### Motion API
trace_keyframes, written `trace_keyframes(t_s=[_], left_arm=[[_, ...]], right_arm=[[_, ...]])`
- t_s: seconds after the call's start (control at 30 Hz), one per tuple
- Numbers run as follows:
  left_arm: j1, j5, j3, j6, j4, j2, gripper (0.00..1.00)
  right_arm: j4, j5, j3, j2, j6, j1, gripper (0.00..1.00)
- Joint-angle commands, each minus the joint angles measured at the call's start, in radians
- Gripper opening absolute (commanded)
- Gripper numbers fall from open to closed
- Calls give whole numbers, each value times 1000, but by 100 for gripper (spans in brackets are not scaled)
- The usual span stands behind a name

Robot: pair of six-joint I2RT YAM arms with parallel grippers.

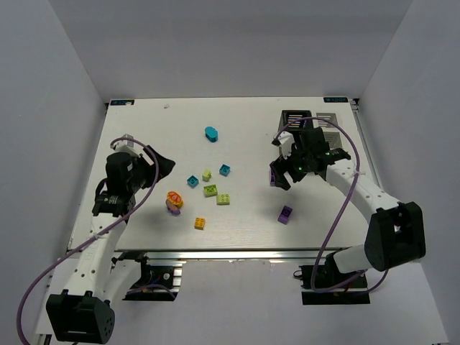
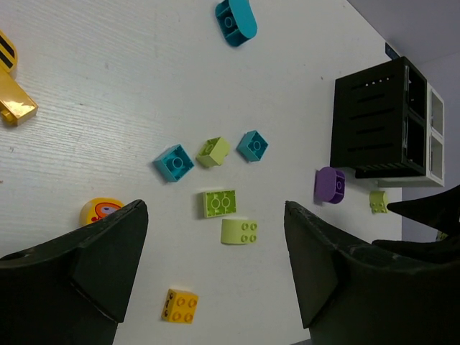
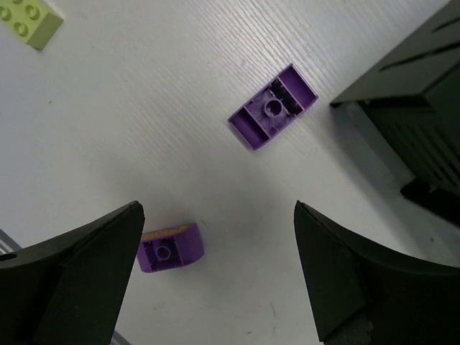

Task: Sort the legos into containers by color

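yellow brick: closest to the arms, alone on the white table.
rounded purple brick: also close, on the right side and well apart from the middle bricks.
orange round piece: on the left, near the left arm, with a bit of purple at its edge.
two lime bricks: in the middle, just beside each other, only the right one studs up.
small lime brick: a little farther, between two teal bricks.
left gripper: fingers spread wide, holding nothing, up above the table and looking over the middle bricks.
right gripper: fingers spread wide too, holding nothing, up over the right side of the table.
upside-down purple brick: on the table below the right gripper.
rounded teal brick: on the far side, alone.
black bin: at the far right of the table — the upside-down purple brick lies near its corner, not touching.
white tray: joined to the right side of the black bin — I cannot tell what lies inside either one.
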Motion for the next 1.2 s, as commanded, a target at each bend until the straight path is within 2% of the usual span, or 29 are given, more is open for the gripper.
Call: trace_keyframes(t_s=[0.0,0.17,0.27,0.33,0.43,0.67,0.9,1.17], left_arm=[[1,63,26,29,-20,-32,85],[1,45,-28,-1,26,-96,85],[3,14,-31,-33,20,-109,85],[2,-11,-26,-74,11,-112,85],[1,-31,-17,-116,18,-116,84],[2,-90,-9,-157,-15,-149,84],[1,-104,-40,-195,0,-181,84],[1,-77,-13,-162,-2,-130,84]], right_arm=[[-55,122,3,-46,119,20,90],[1,199,-6,-57,268,28,89],[60,312,-20,-49,319,66,89],[74,422,-29,-5,383,98,89],[95,477,-28,63,409,134,89],[247,492,-71,98,379,149,86],[281,468,-16,204,394,157,79],[283,414,52,273,466,169,77]])
